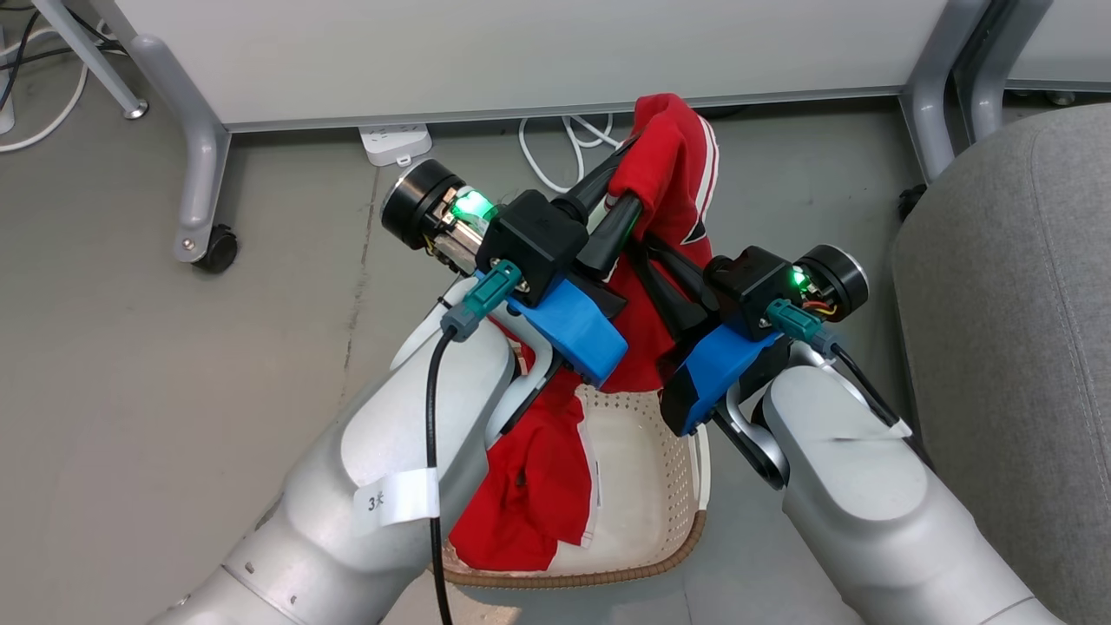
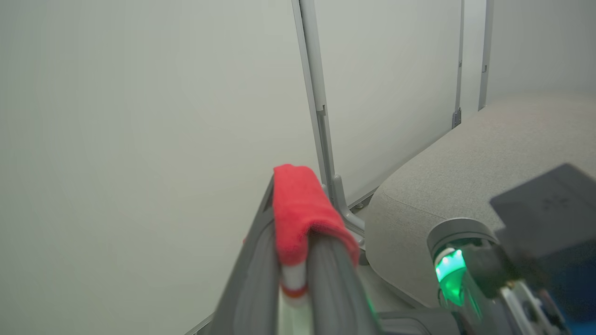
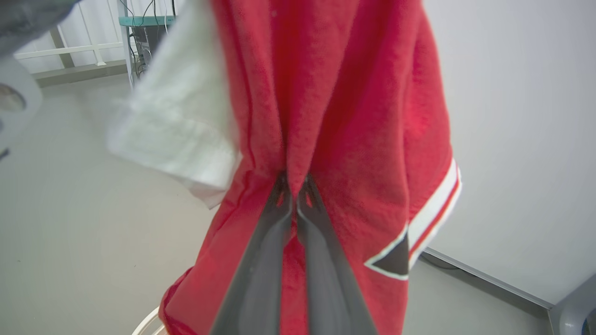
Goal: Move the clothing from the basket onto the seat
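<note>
Left gripper (image 1: 627, 178) and right gripper (image 3: 293, 184) are both clamped tight on one red garment (image 1: 673, 148) hanging over the basket (image 1: 647, 469); second garment (image 1: 529, 486) lies inside. Seat (image 1: 1007, 304) sits off right, power strip (image 1: 395, 143) behind.

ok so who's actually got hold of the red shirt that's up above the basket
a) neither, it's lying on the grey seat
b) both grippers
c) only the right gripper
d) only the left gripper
b: the left gripper is shut on a red and white edge of the shirt, and the right gripper is pinched shut on a fold of it, above the basket.
</note>
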You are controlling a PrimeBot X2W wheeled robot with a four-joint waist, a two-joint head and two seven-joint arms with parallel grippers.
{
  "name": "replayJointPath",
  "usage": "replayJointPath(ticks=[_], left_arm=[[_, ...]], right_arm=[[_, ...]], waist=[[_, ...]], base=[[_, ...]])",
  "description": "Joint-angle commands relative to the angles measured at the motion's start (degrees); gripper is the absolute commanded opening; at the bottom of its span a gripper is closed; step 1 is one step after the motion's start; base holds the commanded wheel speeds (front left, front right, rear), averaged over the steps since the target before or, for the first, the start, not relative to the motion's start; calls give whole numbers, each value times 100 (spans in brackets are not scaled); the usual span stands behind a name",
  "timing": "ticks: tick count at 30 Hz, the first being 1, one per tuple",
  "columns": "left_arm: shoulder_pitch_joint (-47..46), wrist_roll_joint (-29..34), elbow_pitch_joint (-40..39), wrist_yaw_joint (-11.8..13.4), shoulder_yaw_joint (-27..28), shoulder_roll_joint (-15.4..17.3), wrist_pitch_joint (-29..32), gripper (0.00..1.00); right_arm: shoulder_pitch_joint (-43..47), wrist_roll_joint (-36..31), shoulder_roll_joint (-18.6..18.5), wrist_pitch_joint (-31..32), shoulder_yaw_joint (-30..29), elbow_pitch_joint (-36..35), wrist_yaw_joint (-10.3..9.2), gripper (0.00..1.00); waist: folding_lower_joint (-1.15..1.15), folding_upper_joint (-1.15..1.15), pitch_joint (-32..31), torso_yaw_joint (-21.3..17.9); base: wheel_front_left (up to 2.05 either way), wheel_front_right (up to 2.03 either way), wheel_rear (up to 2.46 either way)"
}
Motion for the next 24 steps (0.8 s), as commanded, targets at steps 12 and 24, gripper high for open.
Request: replayJointPath(ticks=[12, 24], left_arm=[[-35, 24, 24, 39, 34, -10, -30, 0], [58, 91, 152, 113, 84, -8, -29, 100]], right_arm=[[-12, 20, 9, -20, -1, -3, 1, 0], [88, 43, 9, -20, -22, -101, 1, 0]], waist=[[-1, 0, -37, -23], [-1, 0, -55, -50]], base=[[0, 0, 0], [0, 0, 0]])
